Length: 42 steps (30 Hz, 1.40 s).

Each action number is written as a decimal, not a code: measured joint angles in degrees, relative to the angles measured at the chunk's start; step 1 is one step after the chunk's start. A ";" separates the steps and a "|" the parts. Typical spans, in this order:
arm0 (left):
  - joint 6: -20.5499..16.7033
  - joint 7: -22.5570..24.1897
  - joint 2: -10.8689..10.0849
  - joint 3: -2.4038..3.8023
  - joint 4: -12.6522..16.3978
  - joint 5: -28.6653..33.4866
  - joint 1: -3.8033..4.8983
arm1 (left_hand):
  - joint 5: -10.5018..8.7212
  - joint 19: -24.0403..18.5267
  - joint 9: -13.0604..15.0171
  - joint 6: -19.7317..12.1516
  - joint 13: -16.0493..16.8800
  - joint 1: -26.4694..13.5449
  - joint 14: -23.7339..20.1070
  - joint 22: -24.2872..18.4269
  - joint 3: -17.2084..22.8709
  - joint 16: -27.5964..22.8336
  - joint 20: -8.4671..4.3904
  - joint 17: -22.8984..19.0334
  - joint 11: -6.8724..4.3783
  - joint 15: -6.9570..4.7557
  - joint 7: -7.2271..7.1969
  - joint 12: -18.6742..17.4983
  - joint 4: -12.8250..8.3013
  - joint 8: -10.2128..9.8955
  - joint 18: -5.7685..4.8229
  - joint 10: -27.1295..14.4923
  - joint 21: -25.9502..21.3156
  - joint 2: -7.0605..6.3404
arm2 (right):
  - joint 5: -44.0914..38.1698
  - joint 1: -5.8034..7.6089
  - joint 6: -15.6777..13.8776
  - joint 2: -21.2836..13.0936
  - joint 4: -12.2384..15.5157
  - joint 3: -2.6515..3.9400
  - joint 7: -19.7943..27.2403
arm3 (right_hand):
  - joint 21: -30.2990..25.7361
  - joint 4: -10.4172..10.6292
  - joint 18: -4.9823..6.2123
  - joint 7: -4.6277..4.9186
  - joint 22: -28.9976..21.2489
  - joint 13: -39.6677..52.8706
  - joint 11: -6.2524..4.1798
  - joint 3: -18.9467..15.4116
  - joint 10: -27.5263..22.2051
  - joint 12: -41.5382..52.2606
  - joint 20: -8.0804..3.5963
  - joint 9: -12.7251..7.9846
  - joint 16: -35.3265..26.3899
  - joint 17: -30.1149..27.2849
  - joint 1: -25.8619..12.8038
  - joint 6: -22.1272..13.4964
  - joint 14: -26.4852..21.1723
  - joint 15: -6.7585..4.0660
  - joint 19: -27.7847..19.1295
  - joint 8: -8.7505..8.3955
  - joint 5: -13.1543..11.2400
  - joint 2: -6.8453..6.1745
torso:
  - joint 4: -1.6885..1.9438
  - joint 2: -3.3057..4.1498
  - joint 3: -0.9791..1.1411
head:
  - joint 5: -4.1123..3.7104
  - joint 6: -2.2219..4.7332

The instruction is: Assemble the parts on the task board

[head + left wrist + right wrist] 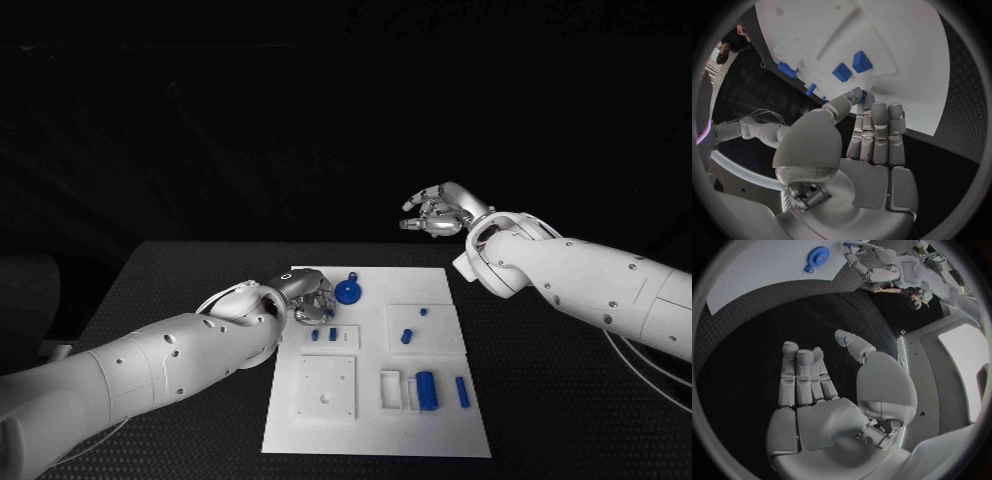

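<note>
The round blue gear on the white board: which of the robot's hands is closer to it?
Left. The left hand sits right beside the blue gear on the task board; the right hand is raised beyond the board's far edge.

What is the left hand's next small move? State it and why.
Probably lower the left hand to seat the small blue part it pinches on the task board; it hovers beside the blue gear, while the right hand holds nothing, off the board.

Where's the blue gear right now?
Head view: the blue gear lies at the task board's far edge, just right of the left hand.
</note>
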 measured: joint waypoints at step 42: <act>-0.93 -0.54 -0.54 -0.25 -0.16 -1.91 -0.26 | 0.25 0.22 -0.12 0.27 0.44 0.21 0.22 -0.03 0.20 0.23 -0.21 0.00 -0.29 -0.21 0.02 0.01 -0.21 0.01 0.13 0.55 0.23 0.24 | -0.09 -0.14 0.04 -0.13 0.11 0.00 0.02 | 0.00 0.00 0.01 0.24 0.00 -0.15 0.00 0.00 0.00 0.22 0.00 -0.01 0.00 -0.04 0.00 -0.02 -0.13 -0.14 0.00 0.00 0.00 0.00 | 0.05 -0.04 0.00 | 0.08 0.08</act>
